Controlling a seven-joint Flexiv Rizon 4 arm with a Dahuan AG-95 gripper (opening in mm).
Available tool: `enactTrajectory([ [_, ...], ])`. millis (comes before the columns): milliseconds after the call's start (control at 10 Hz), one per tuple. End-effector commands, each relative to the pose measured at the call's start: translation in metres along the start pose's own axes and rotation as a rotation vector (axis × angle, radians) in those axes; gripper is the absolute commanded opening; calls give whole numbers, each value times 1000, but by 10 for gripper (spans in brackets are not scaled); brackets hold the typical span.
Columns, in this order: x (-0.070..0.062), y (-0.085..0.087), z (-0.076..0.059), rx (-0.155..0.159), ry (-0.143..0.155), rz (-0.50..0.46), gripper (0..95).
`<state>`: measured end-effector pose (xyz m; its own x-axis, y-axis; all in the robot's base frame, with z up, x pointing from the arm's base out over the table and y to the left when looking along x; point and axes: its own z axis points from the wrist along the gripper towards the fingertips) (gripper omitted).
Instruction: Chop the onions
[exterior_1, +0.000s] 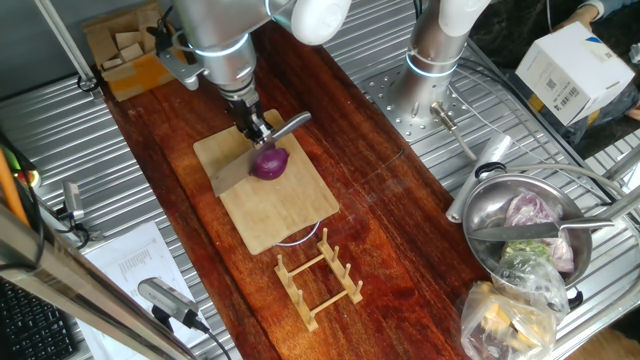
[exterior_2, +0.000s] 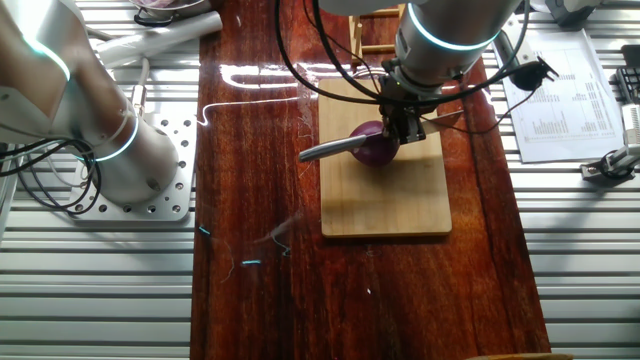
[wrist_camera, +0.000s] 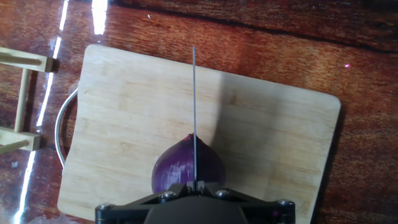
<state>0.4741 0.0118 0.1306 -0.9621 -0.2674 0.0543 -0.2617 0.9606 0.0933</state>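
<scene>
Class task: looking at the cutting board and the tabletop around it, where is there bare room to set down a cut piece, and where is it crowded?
On the bamboo board, free wood lies on both sides of the knife blade, beyond the red onion. The dark tabletop beside the board is bare. It is crowded at the wooden rack and the steel bowl.

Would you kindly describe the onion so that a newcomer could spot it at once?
Find the dark wooden table, then the pale bamboo board on it. The onion sits on that board under the gripper and its knife: small, round, glossy purple, the only thing on the board.
</scene>
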Motion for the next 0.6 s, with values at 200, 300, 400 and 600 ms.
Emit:
enactTrajectory([
  [200, -1, -1, 20, 3, -13, -4, 0],
  [300, -1, -1, 21, 3, -15, -5, 0],
  [400, -1, -1, 21, 4, -16, -6, 0],
  [600, -1, -1, 21, 4, -19, -8, 0],
])
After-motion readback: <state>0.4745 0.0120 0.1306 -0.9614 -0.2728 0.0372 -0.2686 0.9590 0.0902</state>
